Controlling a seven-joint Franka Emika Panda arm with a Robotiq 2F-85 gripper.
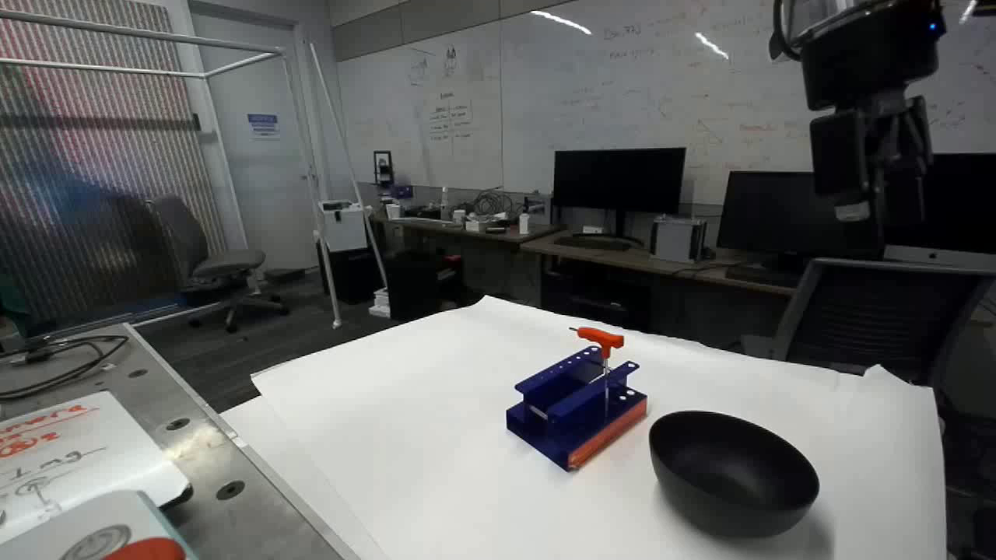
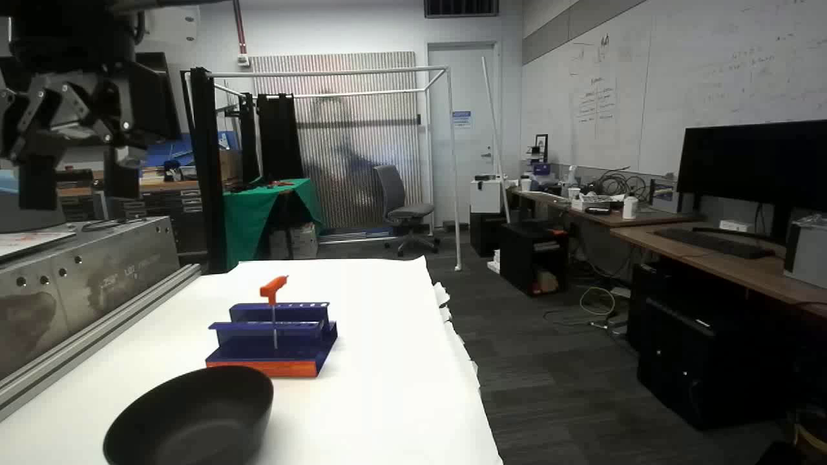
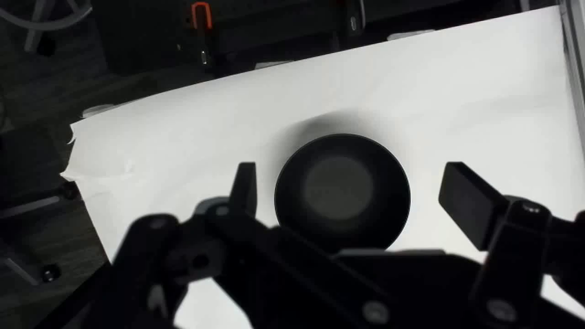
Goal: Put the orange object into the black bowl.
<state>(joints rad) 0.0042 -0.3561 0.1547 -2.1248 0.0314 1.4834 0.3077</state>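
The orange object is a T-handled tool with an orange-red handle (image 1: 602, 339) and a thin shaft. It stands upright in a blue slotted rack (image 1: 537, 437), and both show in an exterior view, handle (image 2: 273, 289) and rack (image 2: 242, 353). The black bowl (image 1: 735, 474) sits upright and empty beside the rack; it also shows in an exterior view (image 2: 194, 420) and in the wrist view (image 3: 338, 187). My gripper (image 1: 883, 210) is high above the table, open and empty; it shows in an exterior view (image 2: 81, 194) and the wrist view (image 3: 349, 183). The orange object is out of the wrist view.
White paper (image 1: 389, 412) covers the table. A metal bench edge (image 1: 210, 451) runs along one side, with a whiteboard piece and cables on it. A chair (image 1: 887, 319) and desks with monitors (image 1: 618, 179) stand beyond the table.
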